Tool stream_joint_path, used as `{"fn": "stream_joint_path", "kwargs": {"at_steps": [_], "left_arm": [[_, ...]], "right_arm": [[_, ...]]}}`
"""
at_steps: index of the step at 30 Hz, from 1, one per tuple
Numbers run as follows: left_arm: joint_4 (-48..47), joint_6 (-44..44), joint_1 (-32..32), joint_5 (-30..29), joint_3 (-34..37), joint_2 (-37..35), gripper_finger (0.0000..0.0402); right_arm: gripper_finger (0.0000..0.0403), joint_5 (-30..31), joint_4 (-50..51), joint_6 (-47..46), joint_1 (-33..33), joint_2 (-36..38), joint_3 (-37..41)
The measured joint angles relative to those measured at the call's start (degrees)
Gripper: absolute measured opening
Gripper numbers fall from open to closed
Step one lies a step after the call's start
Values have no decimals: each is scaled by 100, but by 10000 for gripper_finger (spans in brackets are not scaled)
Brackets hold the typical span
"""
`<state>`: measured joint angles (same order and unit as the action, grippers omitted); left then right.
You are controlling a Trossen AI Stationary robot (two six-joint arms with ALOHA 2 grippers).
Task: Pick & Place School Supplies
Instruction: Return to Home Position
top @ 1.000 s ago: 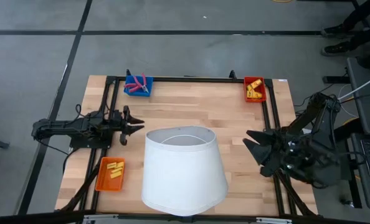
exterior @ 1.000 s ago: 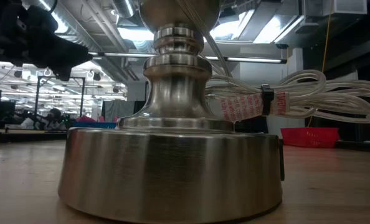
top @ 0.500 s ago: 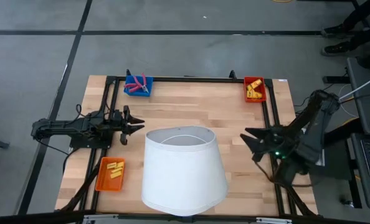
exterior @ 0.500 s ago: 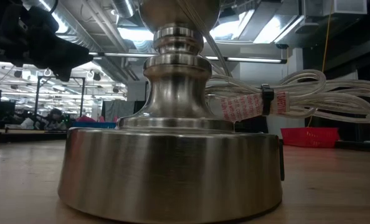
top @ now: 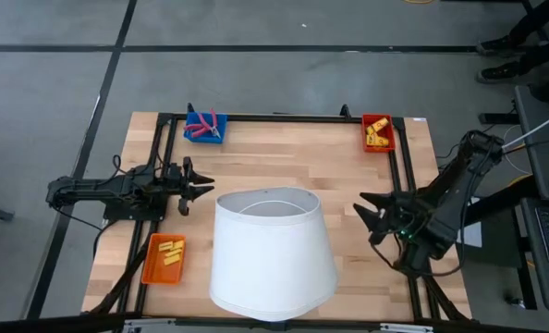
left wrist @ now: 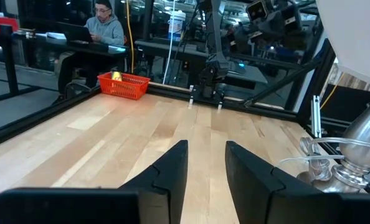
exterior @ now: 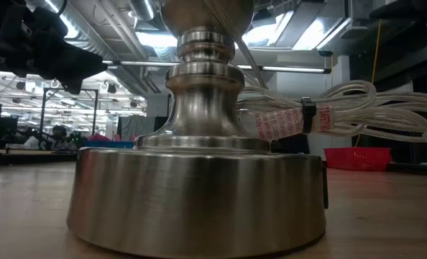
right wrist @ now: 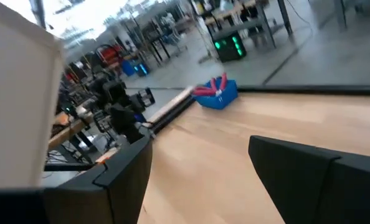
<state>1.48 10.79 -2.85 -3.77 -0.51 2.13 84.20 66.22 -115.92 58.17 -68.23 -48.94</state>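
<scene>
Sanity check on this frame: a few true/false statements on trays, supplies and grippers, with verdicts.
1. The pink-handled tool lies in the blue tray. True.
2. The right gripper is clamped on something. False: it is open with nothing between its fingers, on the right side of the lampshade.
3. Yellow pieces lie in both the orange tray and the red tray. True.
4. The white lampshade stands at a corner of the table. False: it stands mid-table, between the two arms.
5. The left gripper is open and holds nothing. True.
</scene>
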Motion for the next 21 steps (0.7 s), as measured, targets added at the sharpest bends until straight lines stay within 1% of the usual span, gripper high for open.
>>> {"fn": "stream_joint_path", "kwargs": {"at_steps": [3, 5, 6, 7, 9, 10, 11, 12, 13, 14, 15, 16, 17, 18, 19, 21], "left_arm": [[0, 0, 0, -1, 2, 0, 104], [2, 0, 0, 5, 1, 0, 104], [1, 0, 0, 10, 2, 1, 104], [1, 0, 1, 25, 1, 2, 104], [4, 0, 2, 28, 2, 2, 105], [2, 0, 2, 24, 2, 0, 105], [-2, 0, 2, 26, 0, 2, 105], [4, 0, 2, 29, 0, 2, 104], [1, 0, 2, 29, 2, 2, 103], [0, 0, 2, 29, 1, 2, 102], [2, 0, 2, 29, 0, 2, 102], [1, 0, 2, 29, 2, 2, 101], [5, 0, 2, 29, 0, 2, 100], [3, 0, 2, 29, 0, 2, 100], [0, 0, 2, 31, 0, 2, 100], [2, 0, 2, 31, 2, 2, 101]], "right_arm": [[273, 487, -263, 72, -10, 0, 167], [273, 566, -876, 151, -188, 60, 283], [272, 558, -1241, 355, -348, 154, 304], [271, 593, -1820, 685, -454, 271, 310], [269, 591, -3143, 1822, -589, 518, 357], [268, 559, -3942, 2671, -650, 629, 360], [268, 463, -4810, 3730, -715, 713, 353], [268, 269, -5715, 4989, -799, 772, 350], [268, -92, -6538, 6309, -898, 815, 349], [268, -578, -7279, 7542, -1013, 850, 350], [268, -1179, -7917, 8576, -1137, 884, 350], [268, -1842, -8378, 9366, -1271, 918, 349], [268, -2457, -8655, 9889, -1412, 944, 343], [268, -2999, -8736, 10221, -1554, 960, 340], [268, -3428, -8698, 10470, -1704, 964, 341], [268, -4092, -8615, 10772, -2043, 962, 440]]}}
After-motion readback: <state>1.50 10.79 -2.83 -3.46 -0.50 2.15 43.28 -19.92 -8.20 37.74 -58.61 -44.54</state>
